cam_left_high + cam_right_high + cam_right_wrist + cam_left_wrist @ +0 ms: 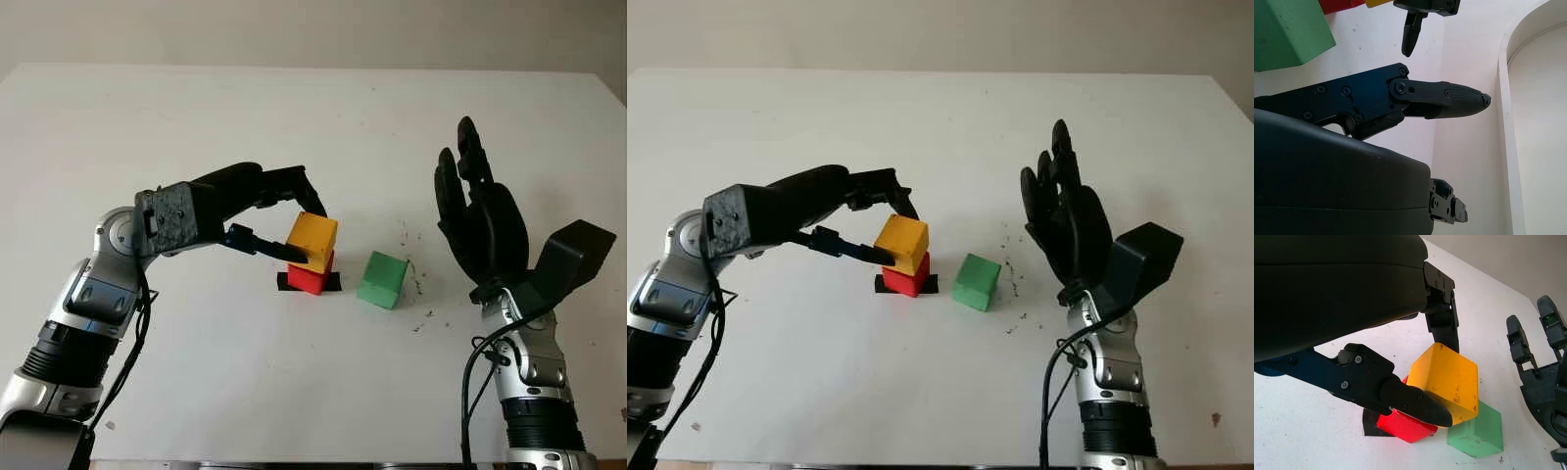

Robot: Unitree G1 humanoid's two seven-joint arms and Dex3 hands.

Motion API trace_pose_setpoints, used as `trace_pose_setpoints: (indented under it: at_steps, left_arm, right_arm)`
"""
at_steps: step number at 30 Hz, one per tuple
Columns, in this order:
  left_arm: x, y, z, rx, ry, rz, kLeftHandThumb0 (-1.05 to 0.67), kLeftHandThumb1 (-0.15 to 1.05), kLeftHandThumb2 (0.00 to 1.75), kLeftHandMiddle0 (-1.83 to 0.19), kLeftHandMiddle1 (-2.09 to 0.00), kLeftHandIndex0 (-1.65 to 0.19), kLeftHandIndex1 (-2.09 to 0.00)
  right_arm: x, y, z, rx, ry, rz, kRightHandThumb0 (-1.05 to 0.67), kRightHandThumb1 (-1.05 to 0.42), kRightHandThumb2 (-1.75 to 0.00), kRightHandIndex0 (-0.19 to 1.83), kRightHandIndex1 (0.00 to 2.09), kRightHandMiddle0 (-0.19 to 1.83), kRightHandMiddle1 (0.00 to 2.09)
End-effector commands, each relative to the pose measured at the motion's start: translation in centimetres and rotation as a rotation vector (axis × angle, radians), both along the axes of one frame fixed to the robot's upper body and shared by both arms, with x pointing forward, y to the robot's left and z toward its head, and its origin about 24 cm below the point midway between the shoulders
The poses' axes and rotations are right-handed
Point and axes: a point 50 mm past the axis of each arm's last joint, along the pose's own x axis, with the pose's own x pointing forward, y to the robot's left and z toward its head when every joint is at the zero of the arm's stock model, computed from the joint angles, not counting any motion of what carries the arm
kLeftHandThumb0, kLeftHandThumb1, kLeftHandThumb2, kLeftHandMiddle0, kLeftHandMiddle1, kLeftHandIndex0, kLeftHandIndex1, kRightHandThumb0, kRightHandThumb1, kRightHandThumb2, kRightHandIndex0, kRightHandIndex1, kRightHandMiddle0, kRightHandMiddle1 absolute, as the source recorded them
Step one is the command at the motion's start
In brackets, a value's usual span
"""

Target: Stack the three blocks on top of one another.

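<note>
White table (196,392) spanning nearly the whole frame, bearing at centre a small black patch (335,282) under a red block (310,277), just right of it a green block (382,279), and dark specks (423,315) scattered lower right of that.

Three coloured blocks and two black robot hands on a white worktop.

Near the centre of the frame, a yellow block (313,235) with a few small dark scuffs sits on a red block (308,277), and under the red one lies a small black patch (333,282). Just right of them is a plain mint-green block (381,279). The worktop (294,127) is white, with a scatter of tiny dark specks right of the green block. The left robot hand (284,220), centre left, is black, its wrist shell speckled dark grey, on a silver-grey arm. The right robot hand (477,211), at the right, is all black, above a silver forearm with black cables.
</note>
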Motion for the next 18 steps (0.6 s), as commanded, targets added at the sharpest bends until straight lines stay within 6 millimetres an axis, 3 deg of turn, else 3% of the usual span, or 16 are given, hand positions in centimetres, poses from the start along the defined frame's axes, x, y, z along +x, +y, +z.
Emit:
trace_pose_setpoints:
  at_steps: [1,6,12,18]
  left_arm:
    - [-0.13,-0.13,0.11,0.008,-0.017,0.0,-0.41,1.05,0.13,-0.16,-0.04,-0.26,-1.56]
    - [-0.19,-0.1,0.29,0.029,-0.019,0.021,-0.43,1.04,0.07,-0.12,-0.04,-0.26,-1.36]
    - [-0.3,0.15,0.35,0.053,-0.011,0.024,-0.48,1.01,0.05,-0.04,-0.05,-0.23,-0.9]
    - [-0.43,0.1,0.39,0.048,0.0,0.006,-0.5,1.01,0.05,-0.05,-0.06,-0.24,-0.74]
  right_arm:
    - [-0.19,-0.08,0.17,-0.005,-0.008,-0.001,-0.64,-1.05,-0.46,-0.19,0.0,-0.19,0.02]
    - [-0.17,-0.07,0.16,0.001,-0.009,0.001,-0.65,-1.05,-0.45,-0.19,0.0,-0.19,0.03]
    - [-0.18,-0.03,0.19,0.001,-0.008,0.002,-0.64,-1.05,-0.45,-0.19,0.0,-0.19,0.02]
    - [-0.19,0.01,0.2,0.007,-0.005,0.002,-0.65,-1.05,-0.44,-0.19,0.0,-0.19,0.02]
